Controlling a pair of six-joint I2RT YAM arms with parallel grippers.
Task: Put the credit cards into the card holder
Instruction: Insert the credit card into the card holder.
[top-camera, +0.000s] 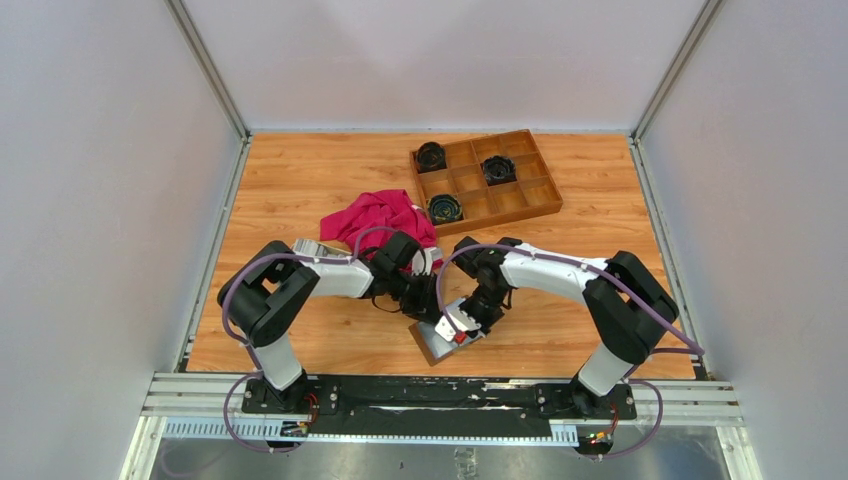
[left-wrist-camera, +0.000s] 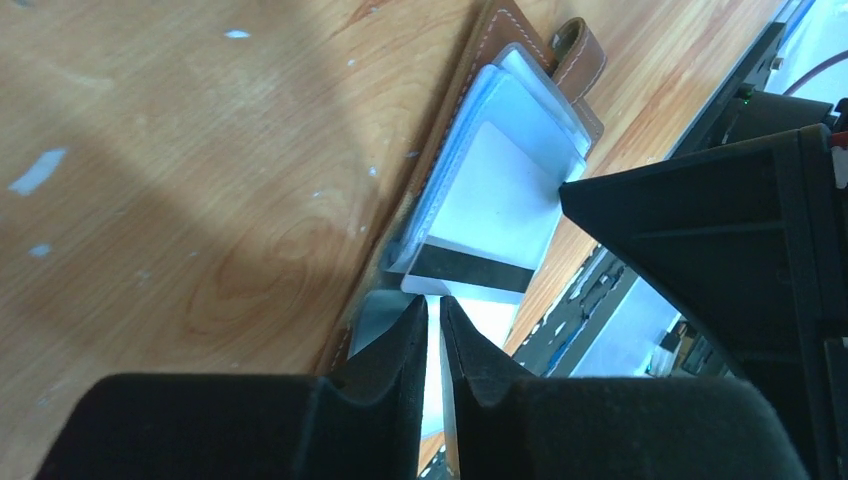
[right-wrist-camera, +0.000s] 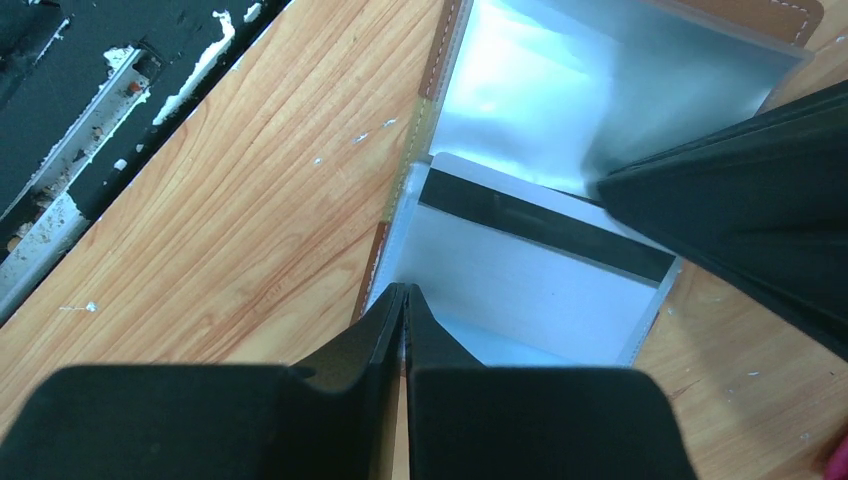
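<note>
- Midway along the tabletop's (top-camera: 300, 180) near edge, the card holder (top-camera: 430, 350) lies open, with a striped credit card (right-wrist-camera: 530, 275) on its clear pockets (right-wrist-camera: 540, 100).
- The left gripper (left-wrist-camera: 431, 305) has its fingers nearly together at the card's edge. The right gripper (right-wrist-camera: 403, 295) is pressed together at the card's corner.
- The step goes best with the pocket pinned and the card slid in flat.

The brown wallet (left-wrist-camera: 583, 55) is laid open on the wood; a white card (left-wrist-camera: 510, 190) (black stripe) is laid on its pockets.
</note>
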